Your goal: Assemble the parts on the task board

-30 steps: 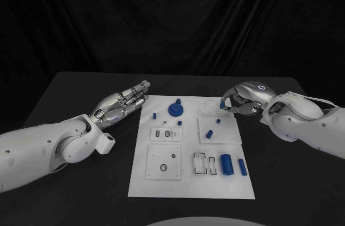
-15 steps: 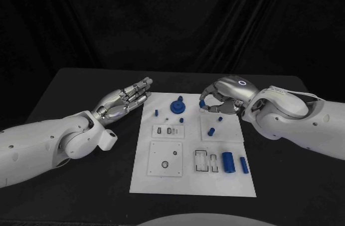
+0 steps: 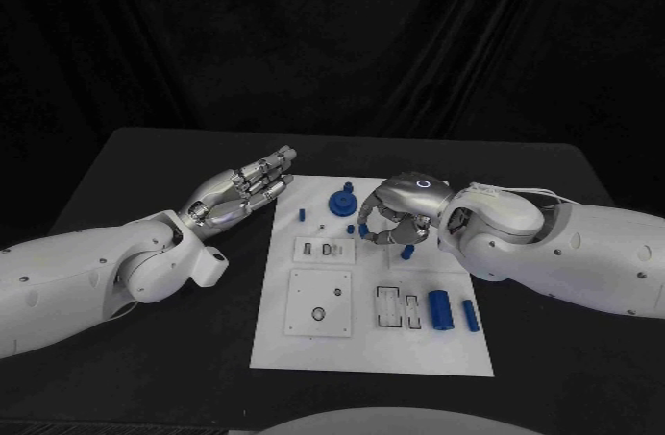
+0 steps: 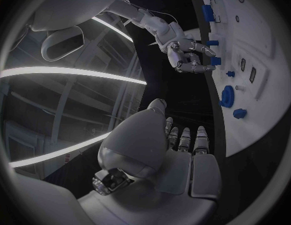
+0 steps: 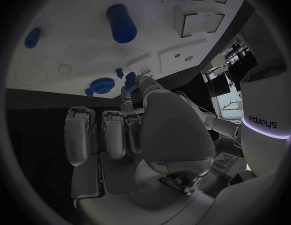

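Task board (image 3: pixel 312 350): white plate, table centre, long axis running away from the robot. Blue parts on it; two cylinders (image 3: pixel 438 312) lie lengthwise near right edge. Right hand (image 3: pixel 392 216): fingers curled over the upper middle, contents cannot be told. Left hand (image 3: pixel 238 195): spread, empty, beside the board. Risk: curled fingers could knock neighbouring small pegs.

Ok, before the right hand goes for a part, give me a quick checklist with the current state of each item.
1. Right hand over the task board: ok, above its far middle.
2. Right hand free of any part: cannot tell, fingers curled.
3. Left hand out of the way: ok, open beside the board's left edge.
4. Small blue peg close to the right hand: ok.
5. Blue cylinders undisturbed: ok, lying near the board's right edge.
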